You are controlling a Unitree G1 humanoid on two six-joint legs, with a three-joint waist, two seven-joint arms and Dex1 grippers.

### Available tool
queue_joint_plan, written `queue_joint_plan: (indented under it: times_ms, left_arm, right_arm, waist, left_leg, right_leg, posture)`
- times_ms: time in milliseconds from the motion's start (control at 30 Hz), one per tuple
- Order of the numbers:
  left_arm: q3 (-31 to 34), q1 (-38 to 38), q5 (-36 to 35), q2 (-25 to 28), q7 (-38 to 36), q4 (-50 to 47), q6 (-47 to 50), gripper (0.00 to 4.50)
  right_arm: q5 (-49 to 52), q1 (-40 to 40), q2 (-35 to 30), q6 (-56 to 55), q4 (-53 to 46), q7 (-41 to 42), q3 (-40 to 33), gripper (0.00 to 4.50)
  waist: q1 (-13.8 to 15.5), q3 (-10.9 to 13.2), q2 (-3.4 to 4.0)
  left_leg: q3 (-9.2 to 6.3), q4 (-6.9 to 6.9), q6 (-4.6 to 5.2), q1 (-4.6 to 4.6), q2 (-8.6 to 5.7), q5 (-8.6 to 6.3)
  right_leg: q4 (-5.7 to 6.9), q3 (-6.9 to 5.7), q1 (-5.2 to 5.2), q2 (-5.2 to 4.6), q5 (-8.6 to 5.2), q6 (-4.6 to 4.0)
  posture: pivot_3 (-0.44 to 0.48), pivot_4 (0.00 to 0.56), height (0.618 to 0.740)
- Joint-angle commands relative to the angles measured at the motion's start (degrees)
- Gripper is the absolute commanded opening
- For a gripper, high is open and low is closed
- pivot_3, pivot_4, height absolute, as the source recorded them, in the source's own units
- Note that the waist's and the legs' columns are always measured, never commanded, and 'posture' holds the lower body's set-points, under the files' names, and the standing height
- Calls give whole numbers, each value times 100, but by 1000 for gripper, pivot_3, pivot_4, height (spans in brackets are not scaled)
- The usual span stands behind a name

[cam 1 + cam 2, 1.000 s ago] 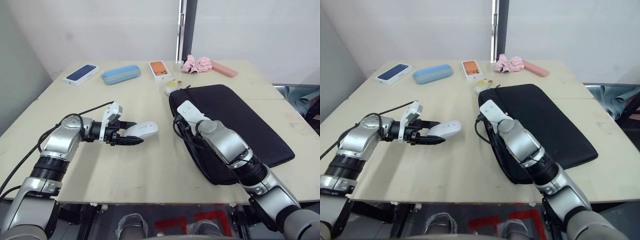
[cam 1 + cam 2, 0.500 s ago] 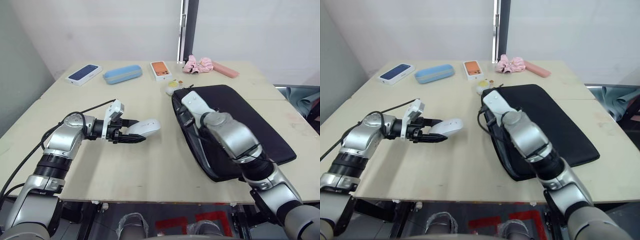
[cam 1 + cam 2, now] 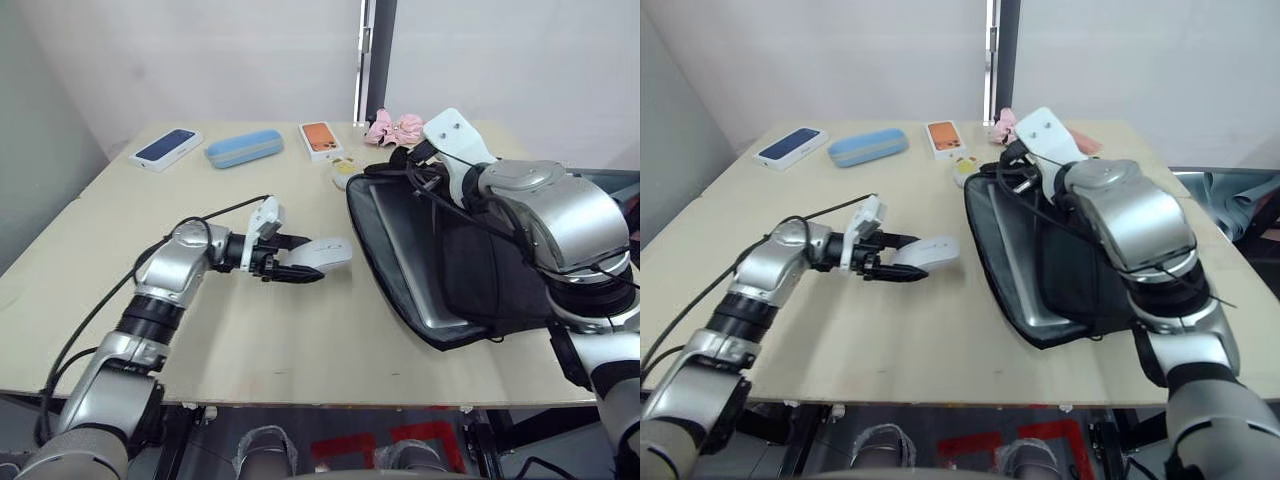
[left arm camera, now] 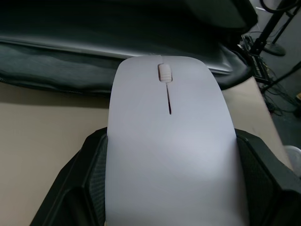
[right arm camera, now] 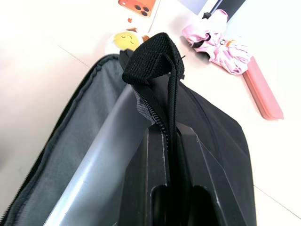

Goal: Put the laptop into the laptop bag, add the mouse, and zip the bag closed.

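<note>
Along the far side of the table (image 3: 300,330) lie a dark-blue phone box (image 3: 165,148), a light-blue oval case (image 3: 244,147), an orange phone box (image 3: 320,139), a pink scrunchie (image 3: 396,127) and a yellow-and-white plush toy (image 3: 345,172).

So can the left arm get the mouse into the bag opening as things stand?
Probably yes: the right gripper holds the laptop bag flap up, the laptop lies flat inside, and the table between the mouse and the opening is bare.

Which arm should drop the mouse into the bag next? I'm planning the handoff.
Left. Its pincer already holds the mouse beside the open laptop bag, while the right pincer is busy lifting the bag's flap, laptop inside.
</note>
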Motion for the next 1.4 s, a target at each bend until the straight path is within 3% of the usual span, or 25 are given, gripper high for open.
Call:
queue_joint_plan:
  times_ms: [33, 200, 667, 933, 1400]
  left_arm:
    - [-212, -452, 463, -469, 494, 525, -564, 2876]
    - [-171, -1109, 803, -1413, 1323, 1561, -1086, 2876]
    - [-121, -2336, 1678, -2809, 2368, 4563, -2765, 2876]
    - [42, -2543, 1872, -3174, 2636, 5243, -3209, 2876]
    - [174, -2818, 2248, -3515, 3157, 5620, -3565, 2876]
  right_arm:
    - [7, -367, -20, -159, -214, -69, -227, 25]
    - [46, -120, 235, -69, -401, -192, -111, 25]
    - [85, -66, 563, 251, -625, -467, -234, 25]
    - [131, 8, 622, 255, -688, -556, -293, 25]
    - [302, 87, 822, 255, -725, -717, -260, 25]
  waist:
    - [5, 1, 0]
    - [-5, 2, -2]
    - [16, 3, -4]
    - [45, 3, -5]
    - [76, 3, -5]
  left_leg:
    - [0, 2, 1, -2, 0, 0]
    - [-1, 1, 7, -6, -1, 2]
    - [2, 2, 15, -9, -2, 2]
    - [1, 4, 16, -10, -3, 2]
    - [1, 4, 17, -10, -5, 1]
  right_leg:
    - [0, 0, 0, 0, 0, -1]
    - [-4, 0, -2, 0, 31, 51]
    - [-3, 4, -6, 0, 33, 53]
    - [-2, 4, -6, -2, 34, 54]
    - [-3, 4, -6, -4, 34, 55]
  posture:
    - [0, 150, 740]
    - [0, 150, 740]
    - [0, 150, 740]
    - [0, 150, 740]
    - [0, 150, 740]
